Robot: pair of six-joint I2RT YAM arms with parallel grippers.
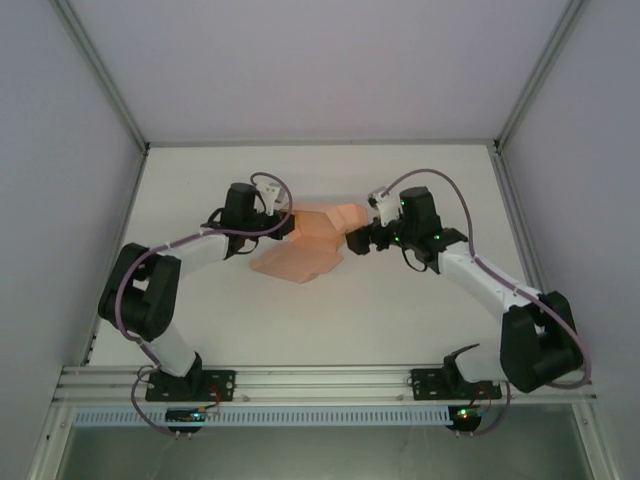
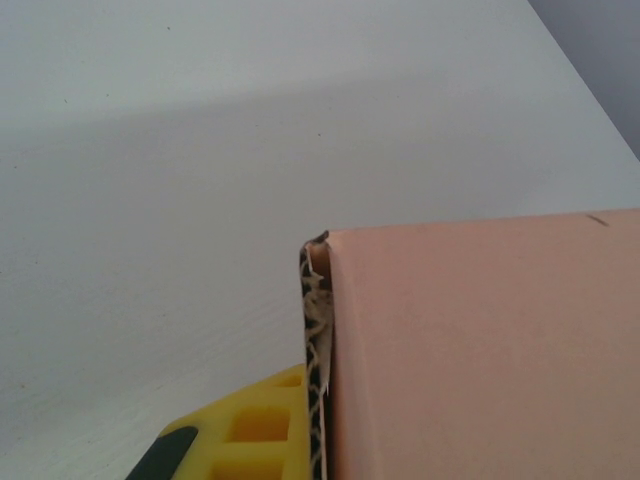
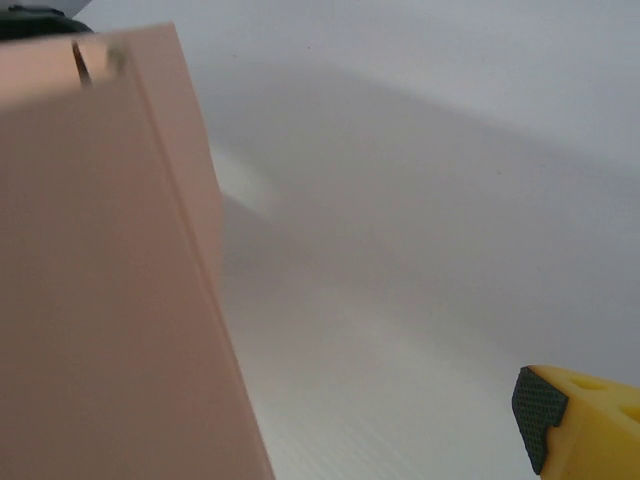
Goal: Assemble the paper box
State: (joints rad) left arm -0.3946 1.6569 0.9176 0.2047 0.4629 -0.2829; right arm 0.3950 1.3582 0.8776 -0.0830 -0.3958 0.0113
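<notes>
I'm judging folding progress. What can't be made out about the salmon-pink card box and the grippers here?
- Top view: salmon-pink card box too small to tell which flaps are folded; fingertips of the left gripper hidden under its wrist.
- Left wrist view: the card covers one finger; the frame edge cuts off the yellow finger.
- Right wrist view: card hides the second finger of the right gripper.

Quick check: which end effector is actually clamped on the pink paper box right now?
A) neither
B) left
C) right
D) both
B: the left end effector is shut on the paper box, its yellow finger pressed against the card's edge in the left wrist view. The right end effector stands wide open, its finger well apart from the card.
</notes>
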